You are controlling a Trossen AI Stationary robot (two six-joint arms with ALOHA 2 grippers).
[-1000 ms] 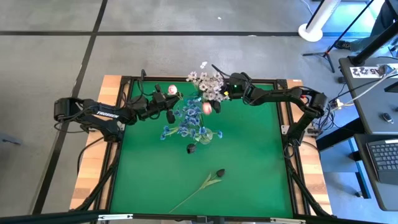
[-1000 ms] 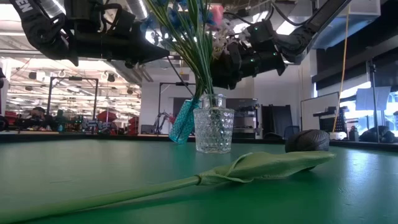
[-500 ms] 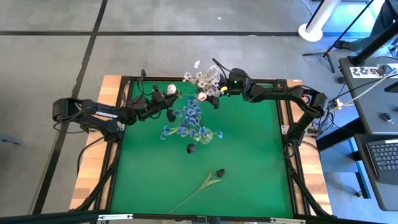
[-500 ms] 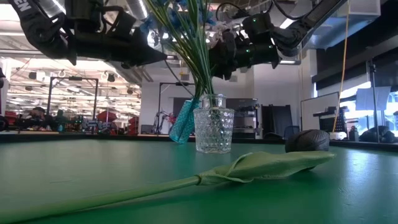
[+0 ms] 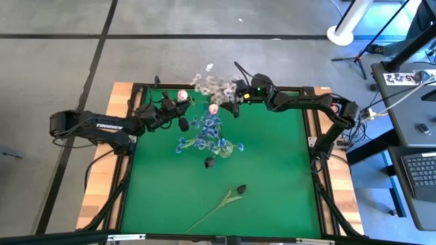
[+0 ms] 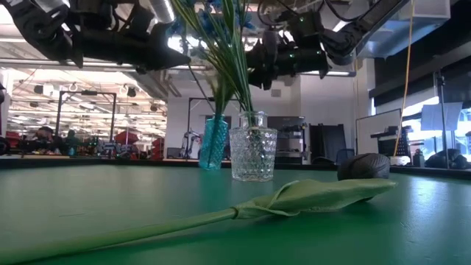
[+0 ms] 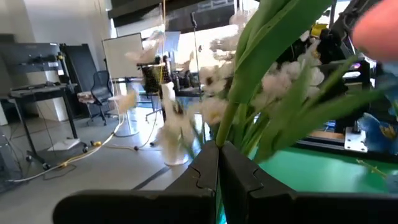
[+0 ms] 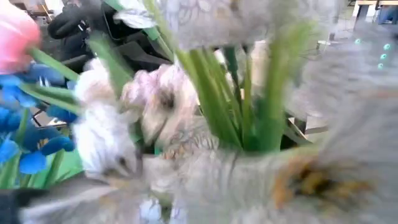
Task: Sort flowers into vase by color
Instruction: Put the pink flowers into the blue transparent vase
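Above and behind the clear cut-glass vase [image 6: 253, 154] of blue sprays, the left pincer [image 7: 217, 163] was clamped on green stems while the right pincer [image 5: 237, 95], grip indiscernible, carried white-blossom sprays [image 5: 216, 85], seemingly needing separate vasing next.

Tabletop [image 5: 272, 177]: green surface, black frame, light wood side strips. Clear cut-glass vase [image 6: 252, 153] with diamond pattern holds blue blossoms [image 5: 208, 133]; teal vase [image 6: 214, 143] behind. White blossoms [image 5: 214, 85] and pink tulips [image 5: 212, 108] near far edge; near-black tulip [image 5: 240, 189], green stalk, toward near edge.
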